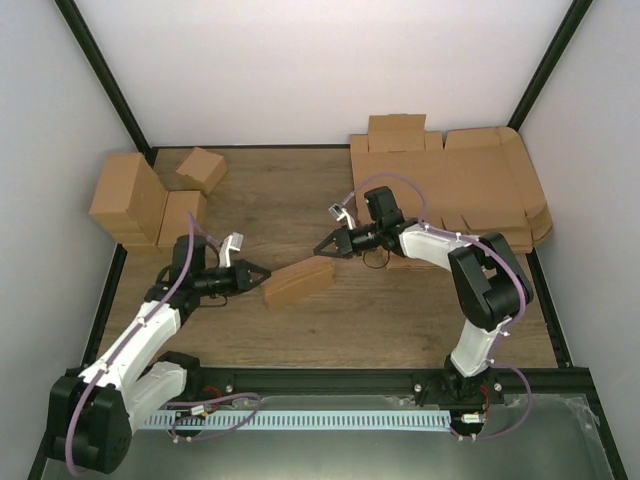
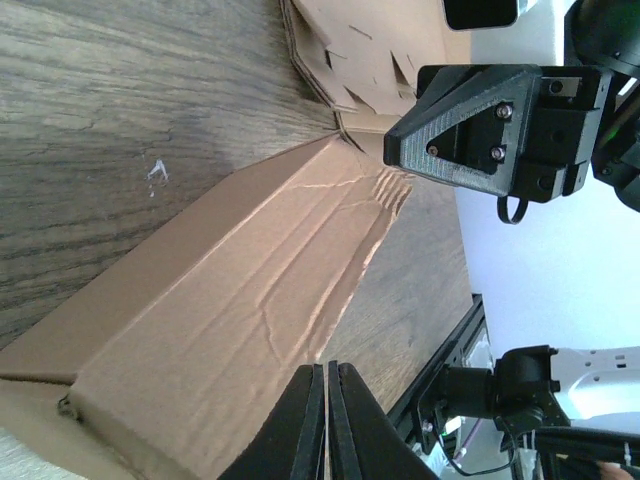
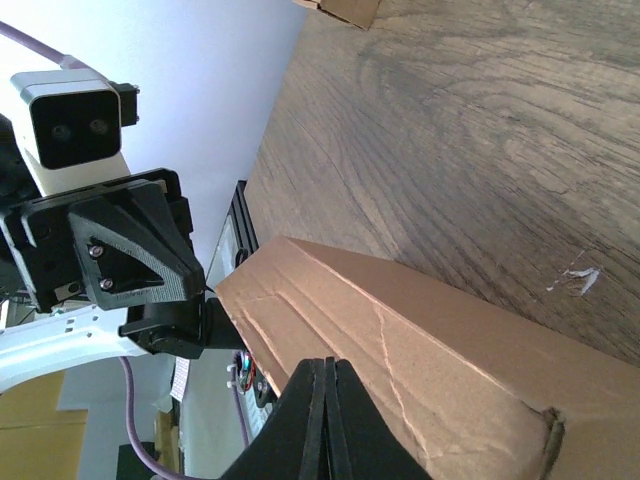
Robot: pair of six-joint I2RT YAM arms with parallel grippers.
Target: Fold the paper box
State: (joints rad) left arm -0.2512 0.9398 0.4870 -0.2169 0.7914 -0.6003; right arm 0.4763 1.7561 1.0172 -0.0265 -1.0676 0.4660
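Both arms meet at the paper box [image 1: 298, 282], which lies slantwise on the wooden surface [image 1: 300, 200] midway between them. The left gripper [image 1: 258, 272] is at its near-left end and the right gripper [image 1: 322, 246] at its far-right end. Each wrist view shows its own fingers [image 2: 300, 430] [image 3: 300, 430] pressed together with nothing between them, their tips at the box's edge. Whether they touch the cardboard I cannot tell.

Several risks follow, as I judge it. The box looks light and thin-walled, and closed tips can only push, not hold. A push that is off the long axis would likely swing or skid the box across the smooth wood. Too much force could buckle the top panel, which is already wrinkled, or spring an end flap open. The grippers also face each other closely, so a slip off the box could bring them together.

Only the top view gives the layout: the slant of the box, the stack of flat sheets [image 1: 470, 185] behind the right arm, and the group of made-up boxes [image 1: 140, 200] at far left. It does not settle how the fingers stand. The wrist views do, and they alone show the creases along the panel and a small gap at one end corner.
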